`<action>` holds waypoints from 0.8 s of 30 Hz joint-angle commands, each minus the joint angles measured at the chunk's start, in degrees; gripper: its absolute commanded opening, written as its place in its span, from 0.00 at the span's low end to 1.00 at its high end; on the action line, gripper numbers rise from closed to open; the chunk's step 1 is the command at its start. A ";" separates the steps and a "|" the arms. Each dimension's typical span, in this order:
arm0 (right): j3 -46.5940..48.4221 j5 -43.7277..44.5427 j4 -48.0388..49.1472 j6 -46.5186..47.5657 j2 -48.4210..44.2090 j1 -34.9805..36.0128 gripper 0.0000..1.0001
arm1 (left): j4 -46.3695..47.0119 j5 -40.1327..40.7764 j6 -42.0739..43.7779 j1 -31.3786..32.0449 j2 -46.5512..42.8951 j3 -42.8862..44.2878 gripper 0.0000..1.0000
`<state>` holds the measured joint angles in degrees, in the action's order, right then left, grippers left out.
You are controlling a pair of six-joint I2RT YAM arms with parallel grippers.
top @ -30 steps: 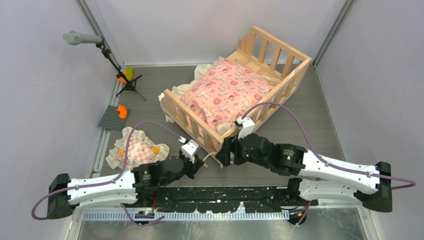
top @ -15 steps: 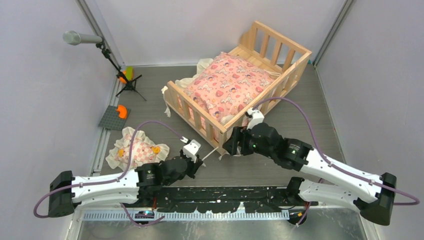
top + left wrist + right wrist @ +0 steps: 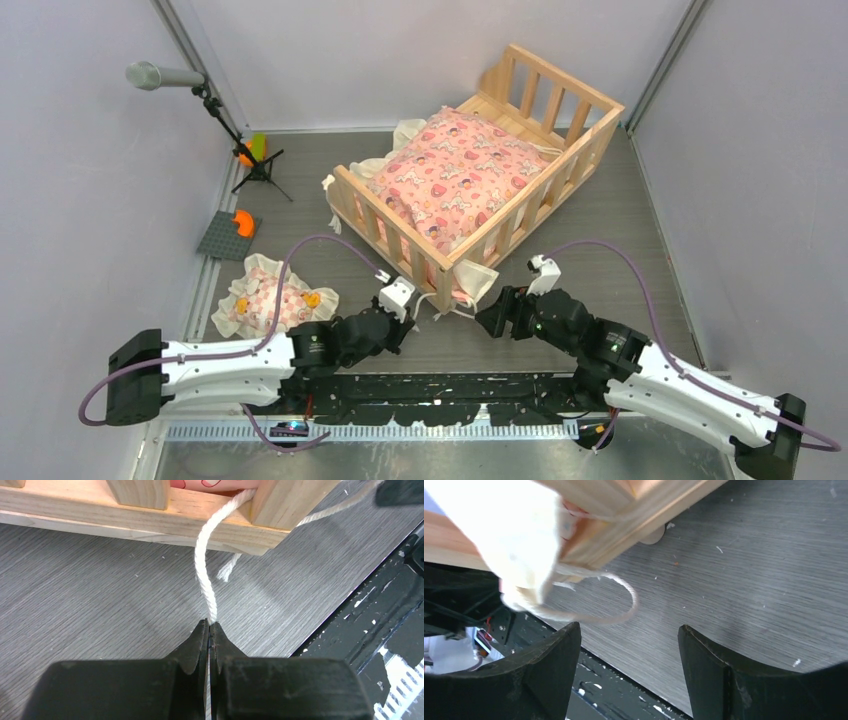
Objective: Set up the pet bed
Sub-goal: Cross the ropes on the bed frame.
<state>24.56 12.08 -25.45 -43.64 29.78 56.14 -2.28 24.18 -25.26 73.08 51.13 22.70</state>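
Observation:
The pale wooden pet bed [image 3: 362, 204] with slatted sides stands at the middle back of the table, the pink printed cushion [image 3: 457, 180] lying inside it. A white cord [image 3: 203, 575] runs out over the bed's bottom rail by the near corner post [image 3: 150, 524]. My left gripper [image 3: 209, 625] is shut on this cord just in front of the bed; in the top view the left gripper [image 3: 408, 322] sits by the near corner post. My right gripper [image 3: 629, 635] is open and empty, just off the bed's near corner [image 3: 624, 515], where a cream frill [image 3: 519, 540] and a loop of cord [image 3: 619, 611] hang.
A small frilled pillow [image 3: 268, 302] lies on the table at the left. A microphone stand [image 3: 245, 150], a grey plate with an orange piece [image 3: 228, 234] and an orange-green toy [image 3: 250, 150] stand at the back left. Walls close both sides.
The bed has slid away slightly, then held still. My right gripper has let go of the near corner and drawn back to the right. My left gripper crept slightly right, holding the cord.

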 commanded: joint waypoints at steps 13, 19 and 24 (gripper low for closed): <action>-14.33 1.56 40.00 2.96 6.84 1.31 0.73 | 3.86 -0.08 -0.53 0.17 0.91 2.26 0.00; -14.30 4.19 48.67 5.55 16.04 1.87 0.67 | 3.95 -0.28 -0.56 0.09 1.17 2.42 0.00; -14.83 6.41 49.05 5.66 15.90 1.96 0.46 | 3.87 -0.22 -0.54 0.09 0.87 2.36 0.00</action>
<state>10.11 14.63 17.30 -39.18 46.89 57.80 -1.52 23.79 -25.28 73.08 52.31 23.14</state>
